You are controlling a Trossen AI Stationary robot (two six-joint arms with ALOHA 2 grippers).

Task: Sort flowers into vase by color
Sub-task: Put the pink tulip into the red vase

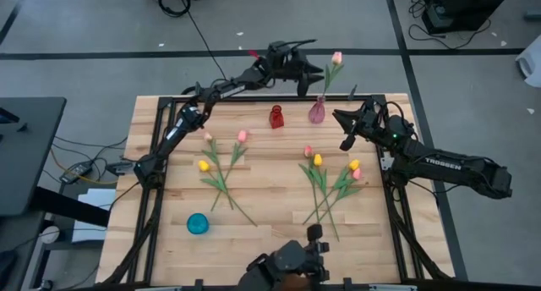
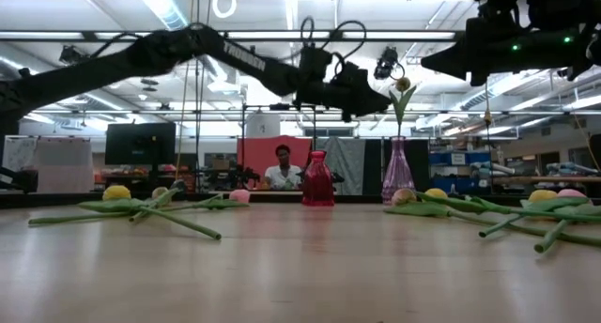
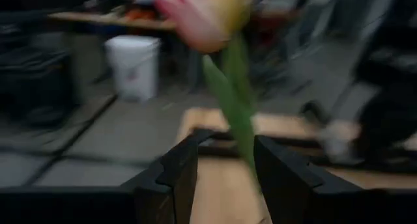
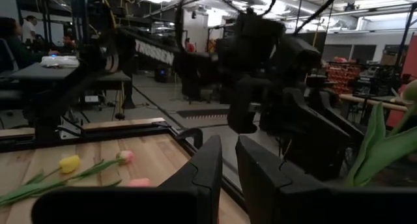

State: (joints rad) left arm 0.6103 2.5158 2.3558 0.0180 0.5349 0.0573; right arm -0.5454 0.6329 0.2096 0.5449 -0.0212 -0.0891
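Observation:
A pink-and-yellow flower (image 1: 336, 60) stands with its stem in the neck of the pink vase (image 1: 317, 112) at the far edge; a red vase (image 1: 276, 117) is to that vase's left. My left gripper (image 1: 317, 78) is open high beside the flower, and in the left wrist view its fingers flank the green stem (image 3: 236, 120). I cannot tell whether either finger touches the stem. Several flowers lie flat on the table in a left group (image 1: 221, 167) and a right group (image 1: 335, 181). My right gripper (image 1: 345, 132) hovers right of the pink vase with a narrow gap and nothing between its fingers.
A teal round object (image 1: 198, 223) lies near the front left. A black frame (image 1: 156, 122) borders the wooden table. Dark equipment (image 1: 287, 261) sits at the near edge. A person (image 2: 280, 168) sits in the room beyond the far edge.

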